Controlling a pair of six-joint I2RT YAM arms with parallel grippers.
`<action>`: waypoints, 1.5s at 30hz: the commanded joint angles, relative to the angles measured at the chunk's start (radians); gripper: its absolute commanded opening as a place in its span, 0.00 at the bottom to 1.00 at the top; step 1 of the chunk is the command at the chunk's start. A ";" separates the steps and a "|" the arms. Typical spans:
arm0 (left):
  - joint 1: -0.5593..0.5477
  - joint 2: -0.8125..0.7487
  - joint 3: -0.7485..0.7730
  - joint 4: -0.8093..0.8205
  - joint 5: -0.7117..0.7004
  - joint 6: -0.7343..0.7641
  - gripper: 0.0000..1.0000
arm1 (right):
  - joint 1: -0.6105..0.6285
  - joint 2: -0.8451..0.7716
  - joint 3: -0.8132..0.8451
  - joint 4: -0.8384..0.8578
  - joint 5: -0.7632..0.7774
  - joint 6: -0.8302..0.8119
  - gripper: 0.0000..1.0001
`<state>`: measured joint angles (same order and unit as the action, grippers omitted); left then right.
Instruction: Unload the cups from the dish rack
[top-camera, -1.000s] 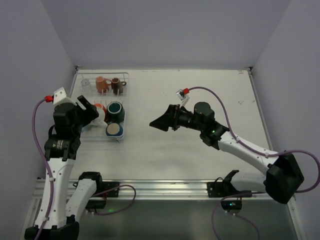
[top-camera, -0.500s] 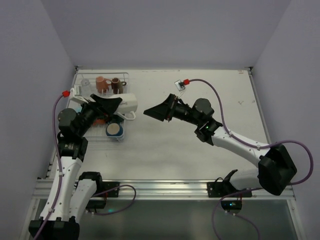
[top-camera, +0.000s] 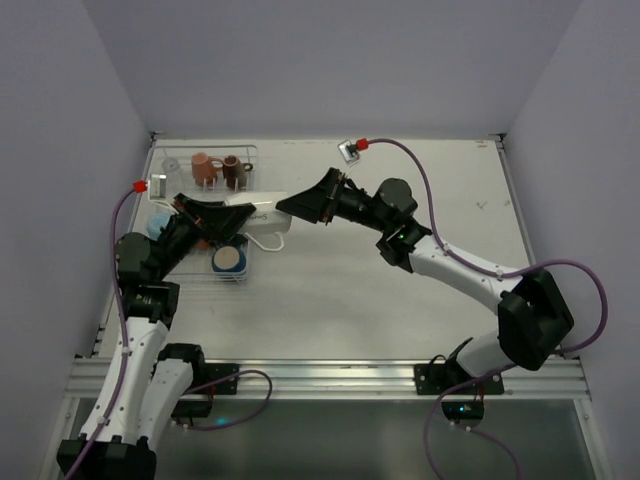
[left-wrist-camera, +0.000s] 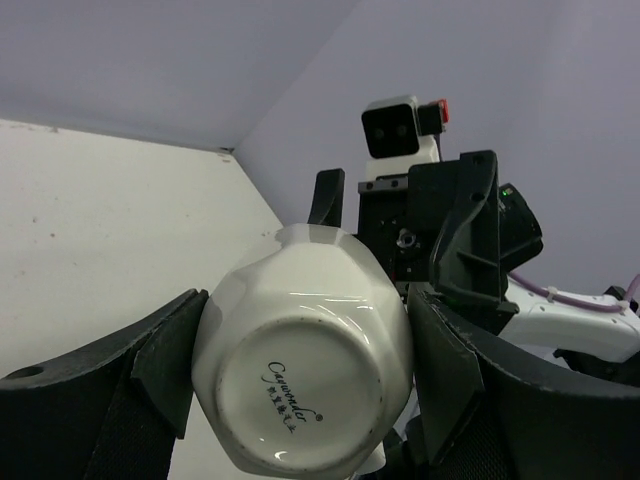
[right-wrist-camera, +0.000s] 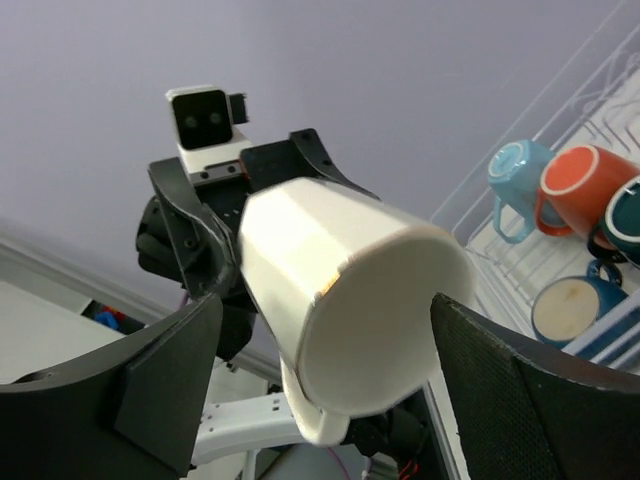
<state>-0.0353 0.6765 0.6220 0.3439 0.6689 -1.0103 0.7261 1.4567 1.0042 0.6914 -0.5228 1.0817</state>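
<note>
Wire rack (top-camera: 252, 160): far left of the table. A salmon cup (top-camera: 204, 167), brown cup (top-camera: 234, 170), navy cup (top-camera: 229, 259) and light blue cup (right-wrist-camera: 515, 175) sit among its tines, not yet unloaded.
Left gripper (top-camera: 215, 215): clenched on the white mug (right-wrist-camera: 340, 270) near its base. It holds the mug on its side, so the open rim points right.
White mug: in the air between the arms, just right of the rack. Its handle is clear of both sets of fingers.
Right gripper (right-wrist-camera: 335, 360): released, with fingers spread either side of the rim and no visible contact. It is probably lined up to take the mug over.
</note>
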 joint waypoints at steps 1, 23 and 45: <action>-0.029 0.003 -0.005 0.124 0.046 -0.071 0.16 | -0.001 0.045 0.077 0.114 -0.075 0.052 0.85; -0.112 -0.038 0.162 -0.250 -0.274 0.278 1.00 | -0.062 -0.016 -0.081 0.200 -0.132 0.134 0.00; -0.163 -0.124 0.030 -0.715 -0.427 0.687 1.00 | -0.534 0.422 0.689 -1.258 0.733 -1.002 0.00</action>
<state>-0.1722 0.5640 0.6563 -0.3817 0.2348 -0.3511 0.2432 1.8492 1.6436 -0.5266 0.1368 0.1875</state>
